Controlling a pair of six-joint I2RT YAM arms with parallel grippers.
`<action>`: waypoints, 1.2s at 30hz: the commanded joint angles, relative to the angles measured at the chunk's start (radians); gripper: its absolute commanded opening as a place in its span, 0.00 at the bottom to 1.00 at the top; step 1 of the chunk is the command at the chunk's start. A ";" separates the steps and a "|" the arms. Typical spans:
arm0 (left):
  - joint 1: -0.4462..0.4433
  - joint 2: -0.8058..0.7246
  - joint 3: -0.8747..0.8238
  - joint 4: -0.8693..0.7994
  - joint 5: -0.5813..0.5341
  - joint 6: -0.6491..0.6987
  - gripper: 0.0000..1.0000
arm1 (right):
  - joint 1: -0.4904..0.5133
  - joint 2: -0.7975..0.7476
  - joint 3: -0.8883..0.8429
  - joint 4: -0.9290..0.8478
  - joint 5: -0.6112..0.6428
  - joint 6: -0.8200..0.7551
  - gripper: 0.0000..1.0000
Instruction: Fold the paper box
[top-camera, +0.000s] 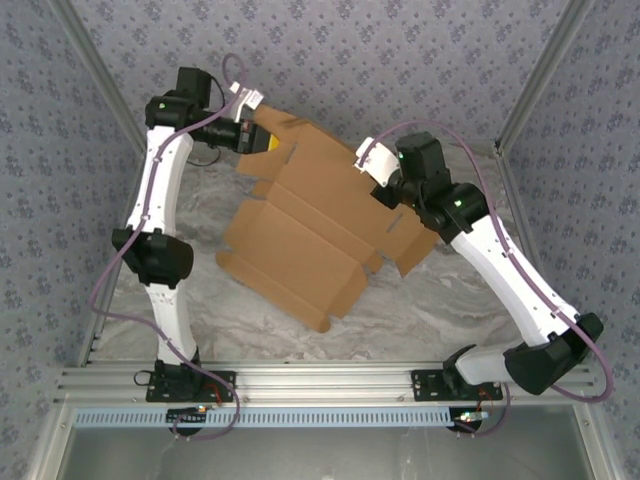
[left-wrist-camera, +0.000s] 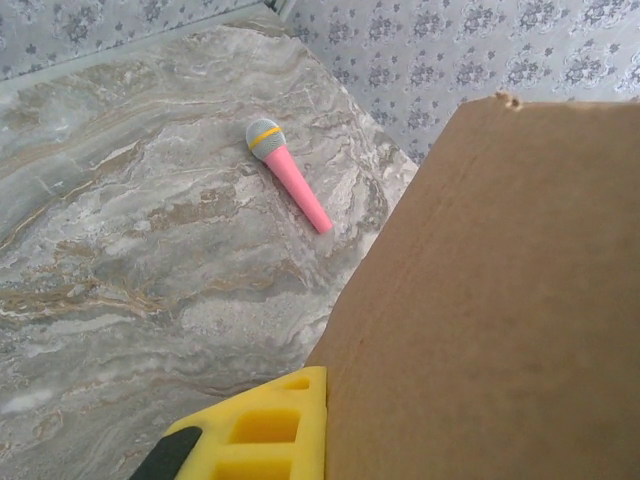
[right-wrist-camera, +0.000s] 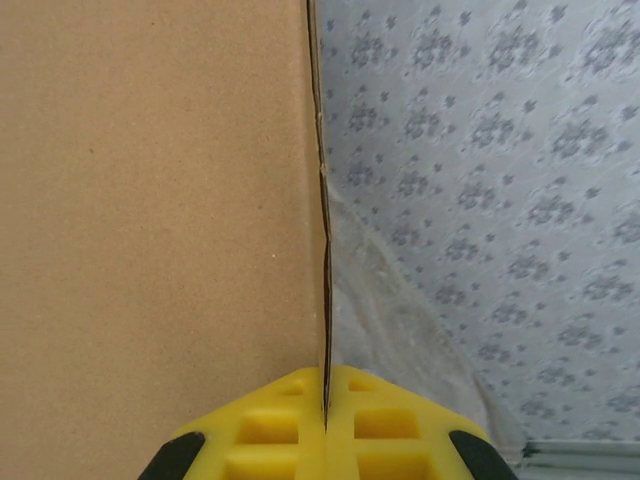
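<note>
Cardboard sheet: brown and unmarked, the paper box (top-camera: 310, 235) is held up off the table and spread open across the middle of the top view, with its flaps fanning toward the upper centre and the right.
Right grip: we are seeing the right gripper (right-wrist-camera: 326, 420) pinching a thin edge of the cardboard between its two yellow pads, closed tight on it at the lower centre of the right wrist view; in the top view that gripper (top-camera: 385, 190) sits at the sheet's right-hand flap.
Left grip: we are seeing the left gripper (top-camera: 262, 138) at the sheet's far corner, upper left of centre; one yellow finger (left-wrist-camera: 265, 425) is lying against the cardboard edge, and we cannot tell whether the fingers are clamped or letting go.
Step in hand: we are judging this as early folding, both arms working flaps at opposite sides while the sheet is not yet a box.
Next move: we are expecting it to call for raising the held flap along its crease without tearing the thin edge.
Surface: grey-brown marbled table (top-camera: 440, 300), with a small pink microphone (left-wrist-camera: 288, 173) lying beneath the raised sheet.
Room: blue-grey floral walls (top-camera: 400, 50) are closing in the table on three sides.
</note>
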 joint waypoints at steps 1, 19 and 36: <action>0.026 0.015 0.047 0.052 0.015 -0.024 0.14 | -0.040 0.001 0.002 -0.142 -0.027 0.064 0.00; 0.025 -0.318 -0.701 0.750 -0.393 -0.398 0.50 | -0.143 0.070 -0.062 -0.144 -0.078 0.112 0.00; -0.420 -0.275 -1.230 1.338 -0.509 -0.597 0.49 | -0.181 0.146 -0.100 -0.104 -0.029 0.196 0.00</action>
